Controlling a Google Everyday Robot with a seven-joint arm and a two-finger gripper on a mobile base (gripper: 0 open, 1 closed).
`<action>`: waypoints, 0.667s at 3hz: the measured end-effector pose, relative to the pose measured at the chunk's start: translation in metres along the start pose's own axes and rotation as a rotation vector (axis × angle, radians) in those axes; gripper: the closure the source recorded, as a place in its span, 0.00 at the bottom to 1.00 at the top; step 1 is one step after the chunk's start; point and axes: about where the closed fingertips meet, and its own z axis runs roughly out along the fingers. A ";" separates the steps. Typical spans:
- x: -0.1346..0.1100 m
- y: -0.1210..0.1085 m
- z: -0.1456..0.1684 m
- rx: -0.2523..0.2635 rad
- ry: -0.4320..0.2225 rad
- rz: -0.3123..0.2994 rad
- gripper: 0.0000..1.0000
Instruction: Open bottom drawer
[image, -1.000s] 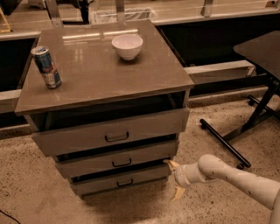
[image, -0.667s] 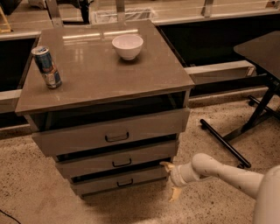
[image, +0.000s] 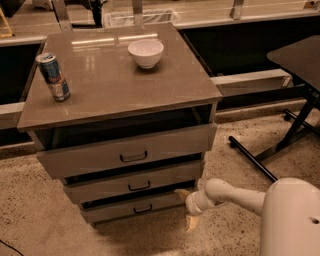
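Btm drawer (image: 115, 210) long axis horiz, faces cam; jaws spread at rt end.

bottom drawer (image: 131, 208): grey-brown, dark handle
gripper (image: 186, 207): cream, tan fingers, sat at the drawer's right end
bowl (image: 145, 52): white
can (image: 53, 76): blue, silver, some red
floor (image: 50, 220): speckled beige

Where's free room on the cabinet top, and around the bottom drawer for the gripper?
The cabinet top is bare across the front, from the can at left to the right edge, before the bowl. The floor left of the bottom drawer is bare. Crowded: the drawer's right end, where the open gripper sits.
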 end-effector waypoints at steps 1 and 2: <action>0.007 -0.011 0.014 0.037 0.011 -0.022 0.00; 0.025 -0.027 0.034 0.063 0.035 -0.008 0.00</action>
